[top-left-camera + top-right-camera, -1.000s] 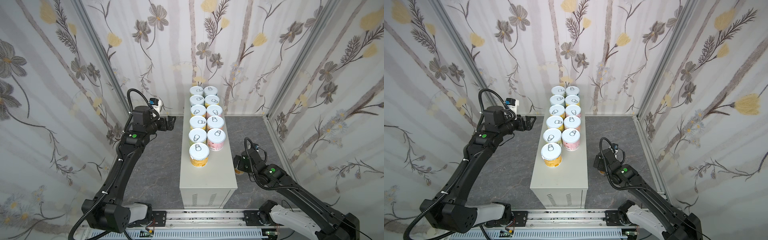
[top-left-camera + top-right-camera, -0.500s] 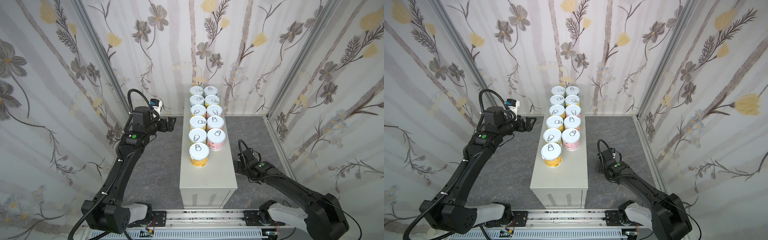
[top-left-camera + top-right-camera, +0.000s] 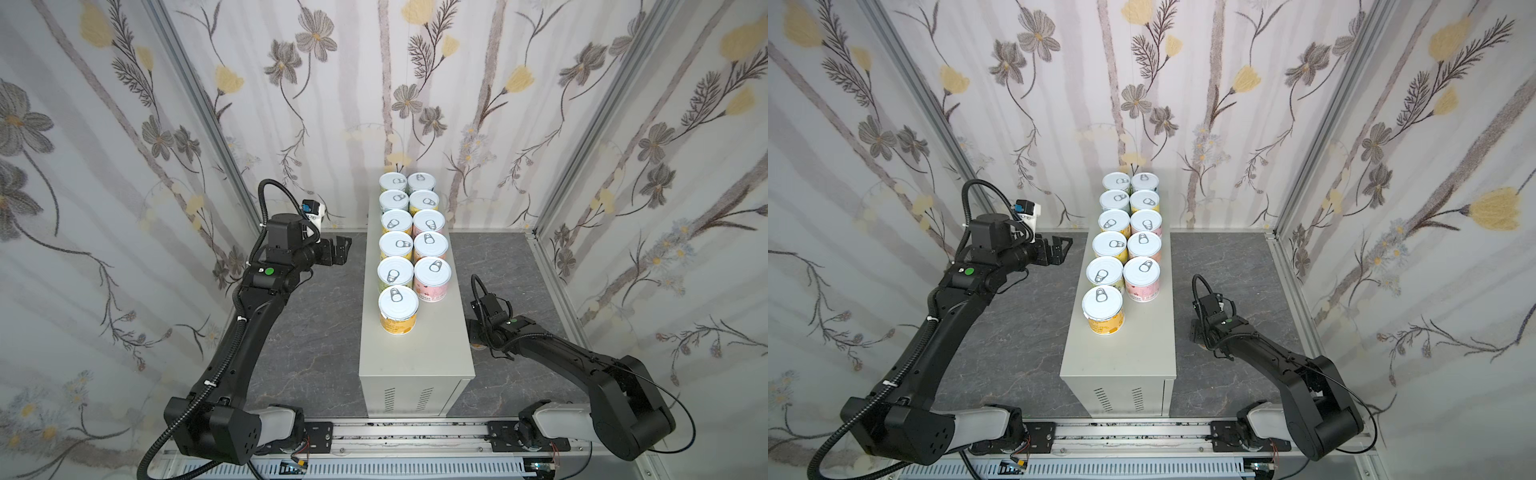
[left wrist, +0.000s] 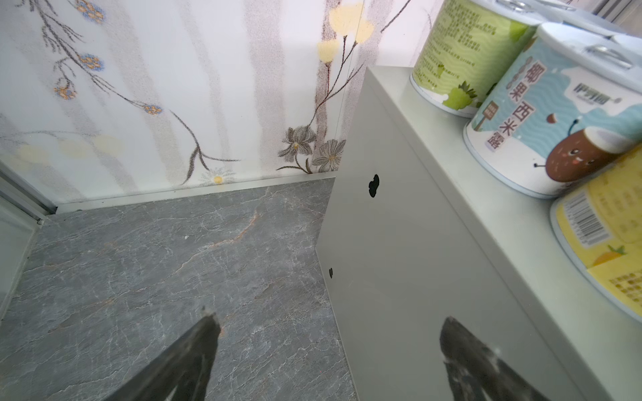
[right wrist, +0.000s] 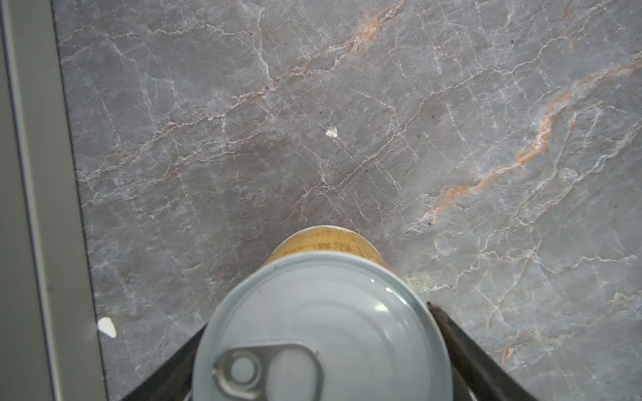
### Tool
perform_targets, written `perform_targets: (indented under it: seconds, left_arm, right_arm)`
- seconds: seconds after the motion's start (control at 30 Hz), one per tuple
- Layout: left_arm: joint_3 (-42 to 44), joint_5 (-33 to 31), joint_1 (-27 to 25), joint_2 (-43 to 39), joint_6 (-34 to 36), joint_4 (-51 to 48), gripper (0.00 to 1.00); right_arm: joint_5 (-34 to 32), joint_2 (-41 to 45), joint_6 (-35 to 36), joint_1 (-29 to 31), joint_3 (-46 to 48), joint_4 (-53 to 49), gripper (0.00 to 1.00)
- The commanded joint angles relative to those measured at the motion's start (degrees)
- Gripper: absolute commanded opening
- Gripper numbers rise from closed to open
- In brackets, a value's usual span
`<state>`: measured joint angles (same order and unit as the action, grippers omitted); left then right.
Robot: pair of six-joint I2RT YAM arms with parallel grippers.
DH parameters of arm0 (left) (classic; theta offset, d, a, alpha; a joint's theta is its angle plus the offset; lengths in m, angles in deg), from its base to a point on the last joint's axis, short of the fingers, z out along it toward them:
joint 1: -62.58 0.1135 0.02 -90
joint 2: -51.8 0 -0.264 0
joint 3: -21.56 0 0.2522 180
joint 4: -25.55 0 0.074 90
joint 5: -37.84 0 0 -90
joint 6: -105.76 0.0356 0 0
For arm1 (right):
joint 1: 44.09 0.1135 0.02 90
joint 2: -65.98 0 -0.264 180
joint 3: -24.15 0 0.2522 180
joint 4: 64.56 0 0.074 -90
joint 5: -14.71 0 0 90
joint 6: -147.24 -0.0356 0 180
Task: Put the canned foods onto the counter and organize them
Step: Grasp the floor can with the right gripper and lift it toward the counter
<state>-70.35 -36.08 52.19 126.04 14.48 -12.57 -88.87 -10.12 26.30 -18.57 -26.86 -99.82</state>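
Observation:
Several cans (image 3: 413, 232) with white pull-tab lids stand in two rows on the counter (image 3: 415, 361), the front one with a yellow-orange label (image 3: 398, 320). Another orange-labelled can (image 5: 323, 333) stands upright on the marbled floor beside the counter's right wall. My right gripper (image 5: 318, 316) hangs over it, open, with a finger (image 5: 448, 333) on each side of it; the lid hides any contact. In both top views that can is mostly hidden under the right wrist (image 3: 484, 328) (image 3: 1208, 328). My left gripper (image 3: 347, 247) (image 4: 328, 316) hovers open and empty left of the counter.
The counter's pale side wall (image 5: 21, 173) runs close beside the floor can. Dark marbled floor (image 3: 316, 332) lies on both sides of the counter. Floral walls enclose the cell, and a rail (image 3: 395, 436) runs along the front.
My right arm has dropped lower beside the counter, and its jaws have narrowed around the floor can. The left arm has stayed still.

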Motion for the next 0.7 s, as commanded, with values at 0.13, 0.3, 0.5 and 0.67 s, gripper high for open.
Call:
perform_targets:
  seconds: [0.13,0.3,0.5,0.67]
  left_arm:
    - [-0.34,-0.41,0.02,-0.23,0.84,0.01,1.0]
    - [-0.42,-0.11,0.02,-0.83,1.27,0.11,1.0]
    - [-0.89,1.18,0.02,-1.91,1.32,-0.45,1.0]
    - [-0.99,2.42,0.02,-3.53,2.15,-0.97,1.0]
  right_arm:
    - [1.0,-0.68,1.17,-0.46,0.38,2.42,0.64]
    - [0.97,3.38,-0.15,-0.55,-1.29,-1.68,0.46]
    - [-2.25,14.42,0.5,-0.83,-13.19,-15.17,0.41]
    - [-0.98,19.32,3.06,-0.63,-27.87,-27.36,0.4]
